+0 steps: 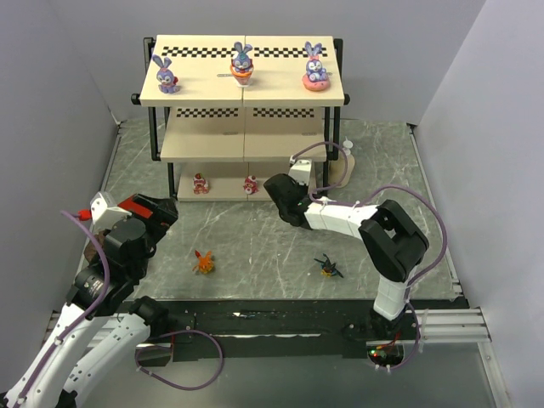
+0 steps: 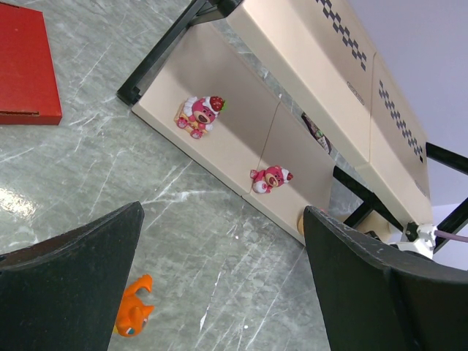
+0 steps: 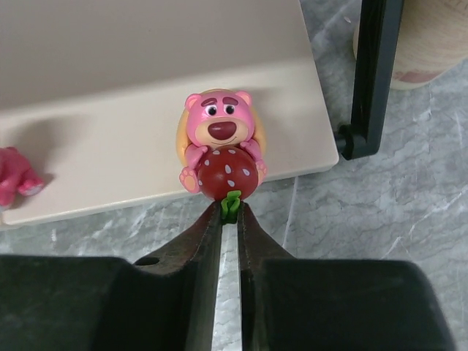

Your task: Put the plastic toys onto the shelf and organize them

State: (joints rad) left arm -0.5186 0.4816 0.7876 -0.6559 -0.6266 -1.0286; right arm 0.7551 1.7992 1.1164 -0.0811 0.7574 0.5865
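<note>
The shelf (image 1: 204,89) carries three purple-blue bunnies (image 1: 242,65) on its top board and two red-pink figures (image 1: 201,183) on its bottom board. My right gripper (image 3: 230,212) is shut on the green stem of a third pink figure (image 3: 219,142), a bear hugging a strawberry, at the bottom board's (image 3: 110,146) front edge near its right corner. The orange spiky creature (image 1: 203,262) and the dark blue-yellow winged toy (image 1: 328,268) lie on the table. My left gripper (image 2: 223,248) is open and empty above the table, with the orange creature (image 2: 134,307) beside its left finger.
A red block (image 1: 136,204) lies by my left gripper and also shows in the left wrist view (image 2: 25,66). The cream pump bottle (image 1: 344,161) stands right of the shelf's black leg (image 3: 373,73). Grey walls close in both sides.
</note>
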